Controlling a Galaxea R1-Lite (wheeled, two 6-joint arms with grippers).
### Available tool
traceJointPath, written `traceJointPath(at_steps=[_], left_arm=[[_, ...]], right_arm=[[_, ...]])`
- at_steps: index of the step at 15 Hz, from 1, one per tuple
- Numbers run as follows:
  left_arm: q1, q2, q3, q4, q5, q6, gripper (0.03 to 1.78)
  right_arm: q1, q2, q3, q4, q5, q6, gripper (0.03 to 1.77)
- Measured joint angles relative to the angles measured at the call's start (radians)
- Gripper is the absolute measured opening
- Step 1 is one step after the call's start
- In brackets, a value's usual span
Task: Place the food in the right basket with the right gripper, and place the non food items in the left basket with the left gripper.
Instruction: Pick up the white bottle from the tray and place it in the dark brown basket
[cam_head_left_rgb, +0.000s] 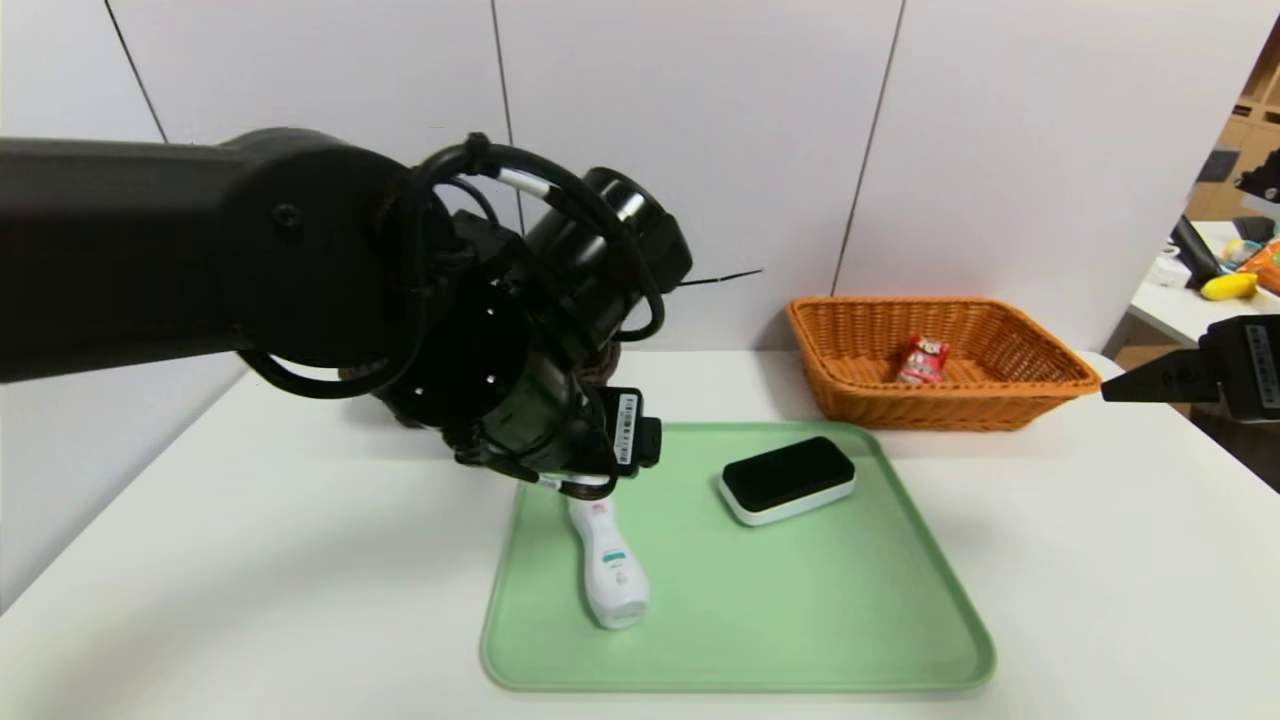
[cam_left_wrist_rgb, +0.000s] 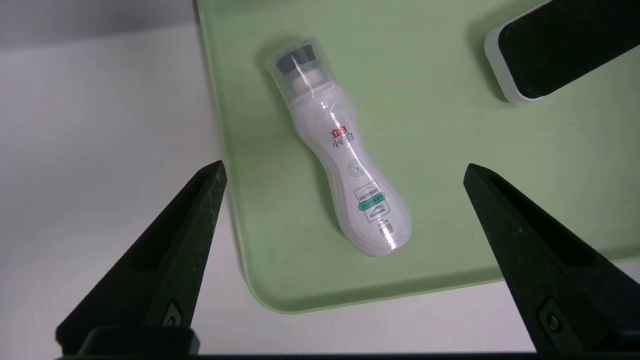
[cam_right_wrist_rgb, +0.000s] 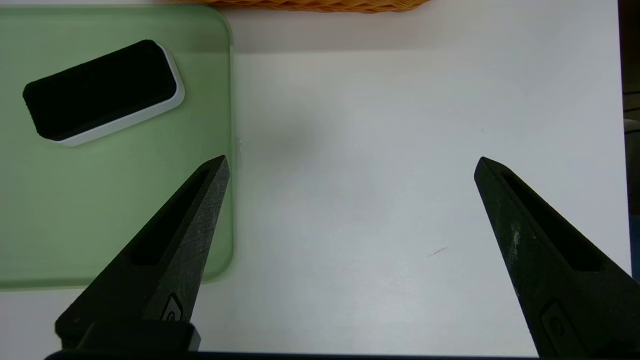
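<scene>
Left gripper (cam_left_wrist_rgb: 345, 167) hung released above white bottle (cam_left_wrist_rgb: 345, 165) lying on green tray (cam_head_left_rgb: 800, 620). Right gripper (cam_right_wrist_rgb: 350, 165) released over bare table (cam_right_wrist_rgb: 400, 150), holding nothing.

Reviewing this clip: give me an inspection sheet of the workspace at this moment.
Surface: white table, green tray on it.
Job's things: white bottle and black eraser lie apart on the tray; red snack packet in the orange basket; left basket hidden.
Clutter: nothing seen.
Grippers: left gripper open above the bottle; right gripper open, empty, over bare table beside the tray.
Cables: black cable loops on the left wrist.
Surroundings: white wall panels; another table at far right.
</scene>
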Motion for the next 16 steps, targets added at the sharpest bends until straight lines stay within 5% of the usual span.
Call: traceJointPath(at_steps=[7,16], left_arm=[[0.001,0.13,-0.174,0.191,-0.057,-0.152,1.69],[0.056,0.203,-0.183,0.202,-0.147,-0.307,1.69]], right_arm=[[0.002,-0.013,0.004,0.0,0.003,0.001,1.69],[0.0,-0.025,0.005,0.0,0.009,0.0,1.69]])
